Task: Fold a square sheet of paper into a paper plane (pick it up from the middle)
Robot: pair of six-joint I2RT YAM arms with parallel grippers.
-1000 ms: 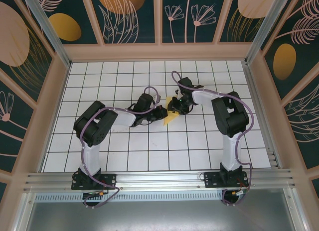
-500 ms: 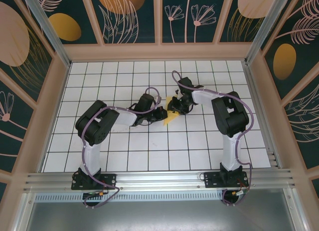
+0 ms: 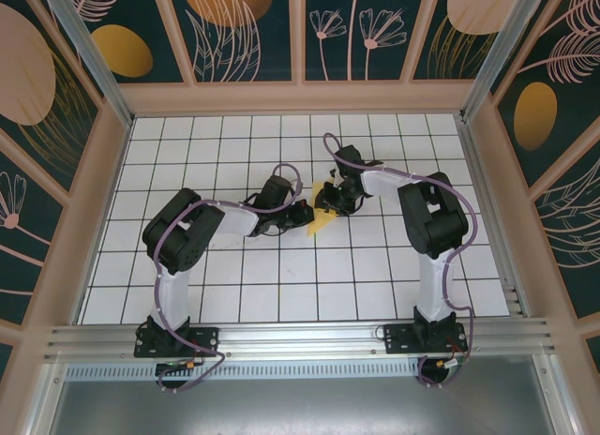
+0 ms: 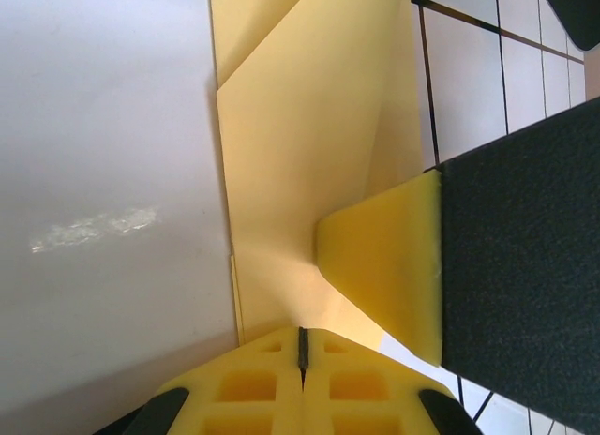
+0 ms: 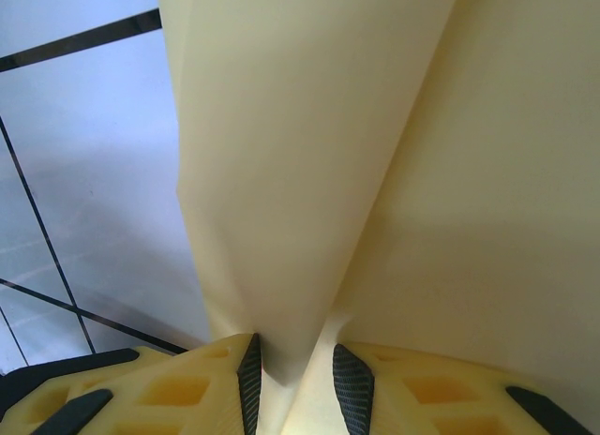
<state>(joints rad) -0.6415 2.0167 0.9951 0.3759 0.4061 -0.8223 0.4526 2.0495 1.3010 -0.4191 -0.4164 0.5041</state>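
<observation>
R claw (image 5: 291, 371) rests part open on the part-folded paper (image 5: 309, 172), prob. so L claw (image 4: 302, 349), shut on its edge, can crease it.

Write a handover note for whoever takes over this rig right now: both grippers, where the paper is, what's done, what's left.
Left gripper: shut, tips at the near edge of the paper sheet; whether it pinches the sheet is unclear.
Right gripper: part open at a folded part of the sheet, which runs up between its fingers.
Sheet: mid-table, between the two grippers, partly folded, with layered flaps.
Done: early folds are in.
Left: the rest of the folds; the shape is not finished yet.
</observation>
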